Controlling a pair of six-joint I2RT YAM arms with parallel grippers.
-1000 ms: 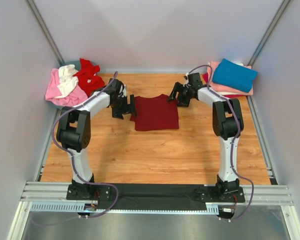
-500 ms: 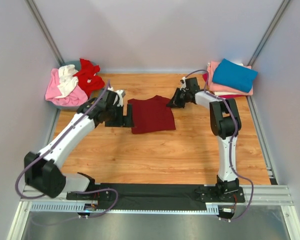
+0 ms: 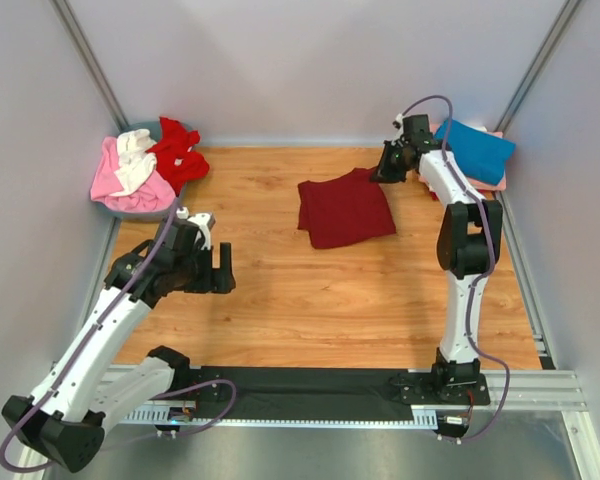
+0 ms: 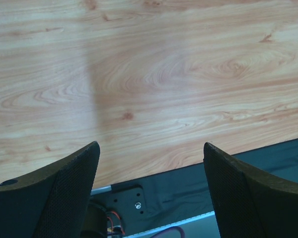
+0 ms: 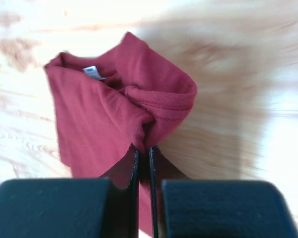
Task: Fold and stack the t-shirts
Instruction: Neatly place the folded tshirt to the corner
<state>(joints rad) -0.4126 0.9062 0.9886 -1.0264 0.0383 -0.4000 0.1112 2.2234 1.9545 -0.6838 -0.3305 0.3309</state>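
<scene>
Two hands, one shirt in play. Maroon shirt (image 3: 345, 208) lies folded, roughly square and slightly askew, on the desk (image 3: 310, 300).

Right hand (image 3: 385, 172) is at the maroon shirt's far-right corner, pinched down on a bunched fold of it. In the right wrist view, the fingers (image 5: 124, 173) are nearly together with maroon shirt (image 5: 114, 119) cloth caught between them at right hand (image 5: 143, 151). The gripped corner is rucked up and the rest lies flat on the wood. A white neck label (image 5: 91, 72) shows near the collar. That view is blurred toward the edges.

Left hand (image 3: 220, 270) is well apart from the maroon shirt, on its near-left side, over bare wood. Its fingers are spread wide with nothing between them. The left wrist view confirms it: left hand (image 4: 150, 145) frames only desk (image 4: 164, 74) grain and the dark base strip (image 4: 188, 193).

Teal shirt (image 3: 470, 150) sits folded to the right of the maroon shirt, just past the right hand, on top of a folded pink shirt (image 3: 492, 183).

Well to the far left of the maroon shirt is a crumpled pile: loose pink shirt (image 3: 115, 180), white shirt (image 3: 135, 160) and red shirt (image 3: 175, 150), all touching.
</scene>
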